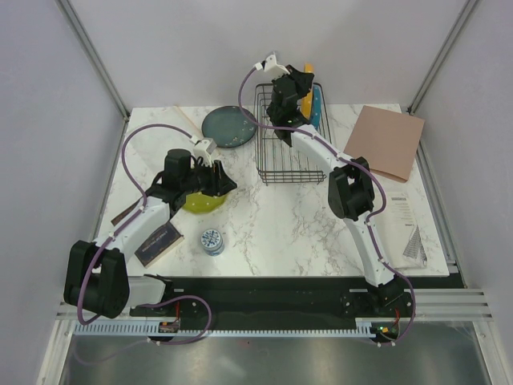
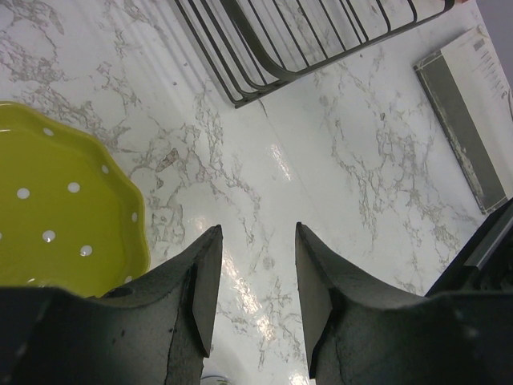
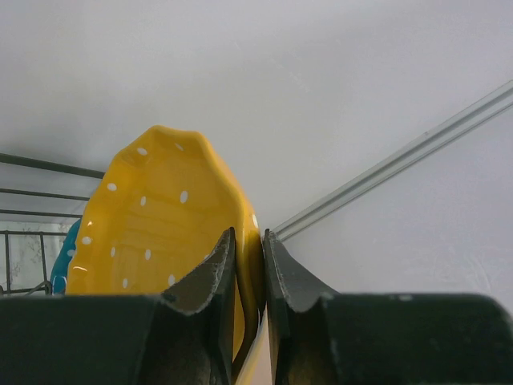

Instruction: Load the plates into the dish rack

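Your right gripper (image 3: 248, 239) is pinched narrow on the rim of the orange plate (image 3: 160, 216), holding it on edge above the far end of the dish rack (image 1: 290, 180) (the rack sits at the far middle of the tabletop (image 1: 280, 228)).

Start from the rack. Its slots decide the angle, so square the plate to them before you descend, and judge that from the overhead view, since the wrist view hides the prongs under the plate. Come straight down and slowly.

Next, mind the blue plate (image 1: 321, 108), already standing in the rack just beside yours on the right. Keep the orange one parallel to it and apart from it. Any tilt to the right will likely knock the two together.

The hold is a thin pinch on a glossy edge, so I would expect the plate to pivot if you twist the wrist quickly. Let go only once the rack seems to carry the weight.

The dark teal-grey plate (image 1: 229, 127) lies flat just left of the rack, and the lime-green plate (image 2: 56, 216) lies flat nearer and further left. Your left gripper (image 2: 255, 241) hangs beside the lime-green one, half apart and empty. Keep it well away from the rack for now.
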{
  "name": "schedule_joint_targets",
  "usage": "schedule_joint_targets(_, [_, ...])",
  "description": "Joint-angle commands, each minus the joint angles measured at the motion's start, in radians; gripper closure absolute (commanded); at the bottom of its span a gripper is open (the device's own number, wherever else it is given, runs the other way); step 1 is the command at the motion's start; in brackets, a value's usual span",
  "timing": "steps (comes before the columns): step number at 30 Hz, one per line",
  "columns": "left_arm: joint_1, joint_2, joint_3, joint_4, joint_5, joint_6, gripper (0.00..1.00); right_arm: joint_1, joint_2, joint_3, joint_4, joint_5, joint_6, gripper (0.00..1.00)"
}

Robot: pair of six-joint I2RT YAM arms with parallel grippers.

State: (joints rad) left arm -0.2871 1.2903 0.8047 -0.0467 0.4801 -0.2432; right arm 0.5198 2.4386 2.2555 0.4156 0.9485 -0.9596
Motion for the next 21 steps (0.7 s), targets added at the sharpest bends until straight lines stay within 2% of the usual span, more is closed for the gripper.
schedule_joint_targets(1, [0.006,-0.020,-0.013,0.042,0.008,-0.021,0.51,0.002,-0.018,0.024,0.121,-0.028,-0.048,1.00])
schedule_joint_targets(9, [0.006,-0.026,-0.018,0.041,0.003,-0.019,0.51,0.000,0.008,-0.005,0.088,-0.022,-0.060,1.00])
schedule_joint_targets(21, [0.008,-0.020,-0.013,0.041,-0.002,-0.015,0.51,0.000,0.034,-0.040,0.129,-0.022,-0.085,1.00])
